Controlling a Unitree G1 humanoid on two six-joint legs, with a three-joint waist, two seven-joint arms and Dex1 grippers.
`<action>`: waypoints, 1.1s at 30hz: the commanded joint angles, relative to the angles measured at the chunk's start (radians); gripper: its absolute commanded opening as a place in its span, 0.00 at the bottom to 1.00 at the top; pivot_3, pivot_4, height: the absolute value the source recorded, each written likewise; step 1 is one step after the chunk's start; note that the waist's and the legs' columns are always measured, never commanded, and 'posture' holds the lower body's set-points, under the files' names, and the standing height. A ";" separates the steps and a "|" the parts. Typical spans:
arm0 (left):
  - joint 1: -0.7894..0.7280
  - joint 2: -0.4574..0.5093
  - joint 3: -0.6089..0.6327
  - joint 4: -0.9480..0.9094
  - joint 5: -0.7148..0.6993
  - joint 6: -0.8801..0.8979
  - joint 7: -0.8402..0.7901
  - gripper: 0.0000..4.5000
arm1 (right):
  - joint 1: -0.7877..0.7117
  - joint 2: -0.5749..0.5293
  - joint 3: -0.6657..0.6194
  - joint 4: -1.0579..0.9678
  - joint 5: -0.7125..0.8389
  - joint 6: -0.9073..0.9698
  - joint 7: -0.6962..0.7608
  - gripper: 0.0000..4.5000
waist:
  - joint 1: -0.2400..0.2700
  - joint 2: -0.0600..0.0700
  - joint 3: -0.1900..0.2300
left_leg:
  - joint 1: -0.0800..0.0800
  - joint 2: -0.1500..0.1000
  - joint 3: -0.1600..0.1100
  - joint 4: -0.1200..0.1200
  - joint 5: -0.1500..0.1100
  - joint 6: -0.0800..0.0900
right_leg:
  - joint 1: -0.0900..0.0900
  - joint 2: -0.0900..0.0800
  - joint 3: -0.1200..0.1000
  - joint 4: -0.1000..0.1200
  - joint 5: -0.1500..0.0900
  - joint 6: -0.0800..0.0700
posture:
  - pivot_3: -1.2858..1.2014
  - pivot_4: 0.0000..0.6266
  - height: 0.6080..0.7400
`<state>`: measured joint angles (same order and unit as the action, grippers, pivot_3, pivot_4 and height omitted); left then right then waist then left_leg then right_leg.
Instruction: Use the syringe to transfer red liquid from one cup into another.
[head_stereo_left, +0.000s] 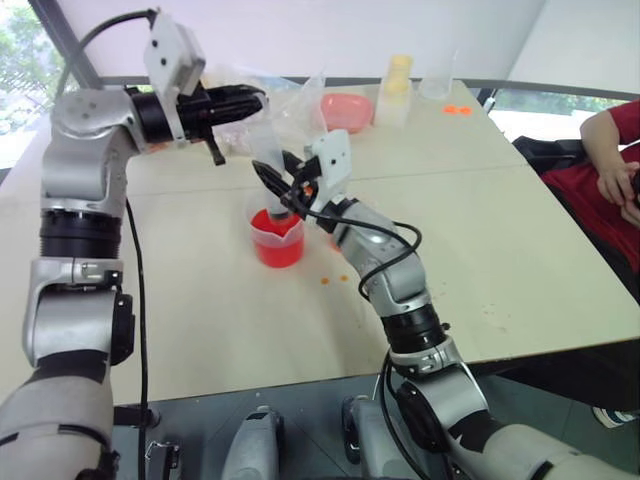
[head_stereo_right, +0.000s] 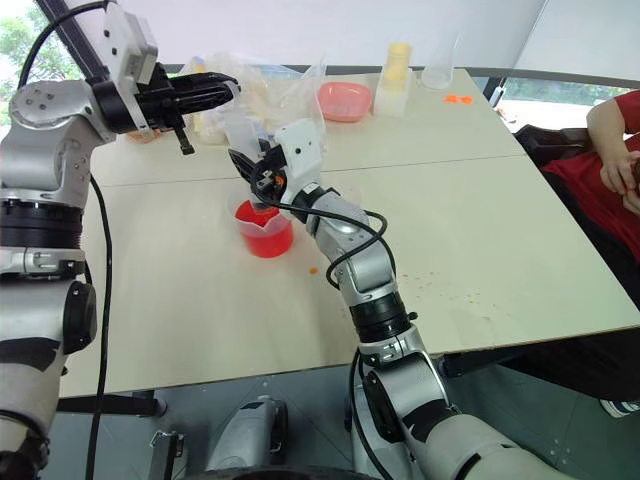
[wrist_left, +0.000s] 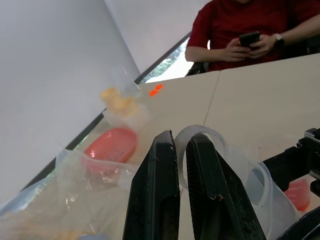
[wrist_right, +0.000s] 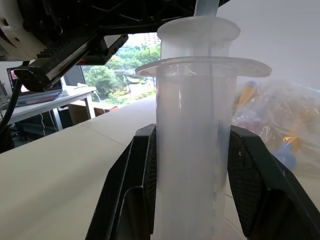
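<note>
2 grippers share the syringe (wrist_right: 192, 140) mid-frame: my right gripper (wrist_right: 190, 165) clamps its barrel upright over the spouted cup (head_stereo_left: 277, 238), my left gripper (wrist_left: 182, 165) pinches its plunger ring to draw.

syringe (head_stereo_left: 272, 160) upright over spouted cup (head_stereo_left: 276, 240); bowl (head_stereo_left: 346, 110), bottle (head_stereo_left: 396, 88) behind

Syringe (wrist_right: 192, 150): lower barrel and tip cut off by the right wrist view's bottom edge. Spouted cup (head_stereo_left: 277, 238): rim partly hidden behind the right gripper (head_stereo_left: 283, 190). Person (head_stereo_left: 610, 170): cut off at the frame edge.
</note>
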<state>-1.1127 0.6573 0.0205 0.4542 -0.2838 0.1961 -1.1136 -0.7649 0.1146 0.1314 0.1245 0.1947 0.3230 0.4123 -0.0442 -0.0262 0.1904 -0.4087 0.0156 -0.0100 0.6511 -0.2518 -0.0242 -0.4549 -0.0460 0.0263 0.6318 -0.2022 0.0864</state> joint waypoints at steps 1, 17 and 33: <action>-0.100 0.019 0.059 0.027 0.017 -0.043 0.089 0.01 | 0.001 0.062 0.145 -0.031 0.011 -0.018 0.100 0.31 | 0.000 0.000 0.000 | 0.000 0.000 0.000 0.000 0.000 0.000 | 0.000 0.000 0.000 0.000 0.000 0.000 | 0.52 0.24 1.00; -0.044 0.041 0.092 -0.019 -0.054 0.048 0.028 0.35 | -0.028 0.051 0.114 -0.036 -0.004 -0.033 0.091 0.31 | -0.003 0.000 0.000 | 0.000 0.000 0.000 0.000 0.000 0.000 | 0.000 0.000 0.000 0.000 0.000 0.000 | 0.52 0.24 1.00; 0.486 0.173 0.328 -0.547 -0.374 0.496 0.081 0.99 | -0.133 0.006 -0.043 -0.118 0.072 0.043 0.031 0.31 | 0.004 -0.001 0.000 | 0.000 0.001 -0.002 0.000 0.000 0.000 | 0.000 0.000 -0.001 0.001 0.000 0.000 | 0.52 0.24 1.00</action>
<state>-0.6118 0.8196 0.3051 -0.0035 -0.6125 0.6839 -1.0525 -0.8755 0.1133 0.1044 0.0664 0.2294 0.3584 0.4497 -0.0405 -0.0271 0.1900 -0.4090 0.0161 -0.0125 0.6517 -0.2516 -0.0247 -0.4545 -0.0466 0.0253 0.6323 -0.2022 0.0863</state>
